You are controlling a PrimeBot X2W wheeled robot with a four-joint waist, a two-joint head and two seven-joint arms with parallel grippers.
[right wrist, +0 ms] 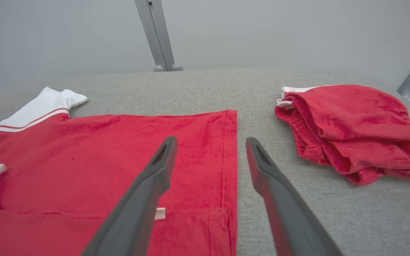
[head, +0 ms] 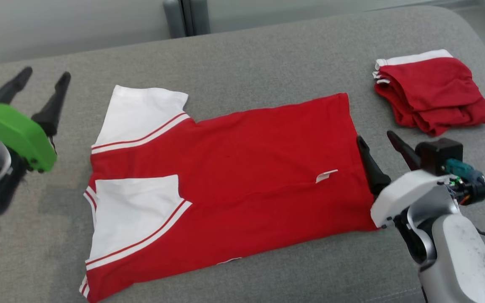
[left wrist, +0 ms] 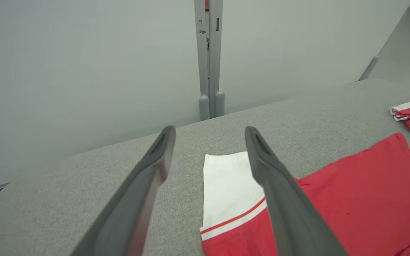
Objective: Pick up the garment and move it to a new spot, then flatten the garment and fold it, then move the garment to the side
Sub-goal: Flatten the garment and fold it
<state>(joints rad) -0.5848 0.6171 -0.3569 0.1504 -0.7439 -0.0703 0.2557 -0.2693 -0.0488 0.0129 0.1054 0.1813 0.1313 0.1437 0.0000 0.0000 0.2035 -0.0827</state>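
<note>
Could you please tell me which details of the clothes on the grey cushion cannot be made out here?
- Red shirt with white sleeves: the left wrist view cuts it off at the bottom and right edges.
- Small white tag: any print is too small in the head view; the right gripper has a finger half covering it in the right wrist view.
- Folded red and white pile: its own folds hide how many pieces it holds.

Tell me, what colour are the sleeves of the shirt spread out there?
White sleeves, with a thin red stripe near the red body; clearest in the head view.
</note>
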